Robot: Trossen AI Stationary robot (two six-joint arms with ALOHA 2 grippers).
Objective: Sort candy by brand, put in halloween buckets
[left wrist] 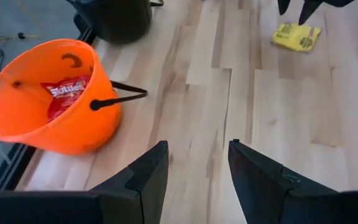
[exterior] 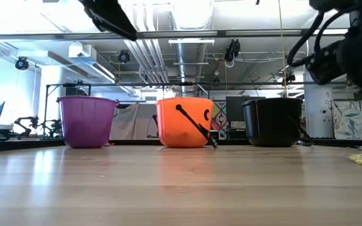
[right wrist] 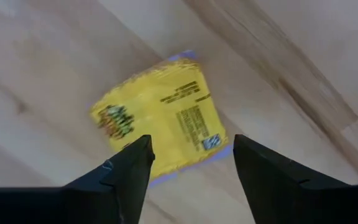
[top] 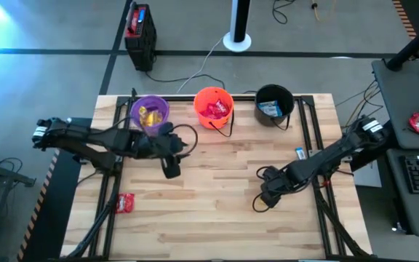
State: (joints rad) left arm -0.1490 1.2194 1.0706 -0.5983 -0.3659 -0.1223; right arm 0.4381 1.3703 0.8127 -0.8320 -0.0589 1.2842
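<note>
Three buckets line the desk's far edge: purple [top: 149,114], orange [top: 214,107], black [top: 274,103]. Right claw [right wrist: 188,163] hovers low over a yellow candy packet [right wrist: 159,118] lying flat on the wood, jaws spread and empty. Left claw [left wrist: 196,163] hangs near the purple bucket, fingers apart, holding nothing. One red packet [top: 125,203] lies at the desk's near-left (another red one sits inside the orange bucket).
</note>
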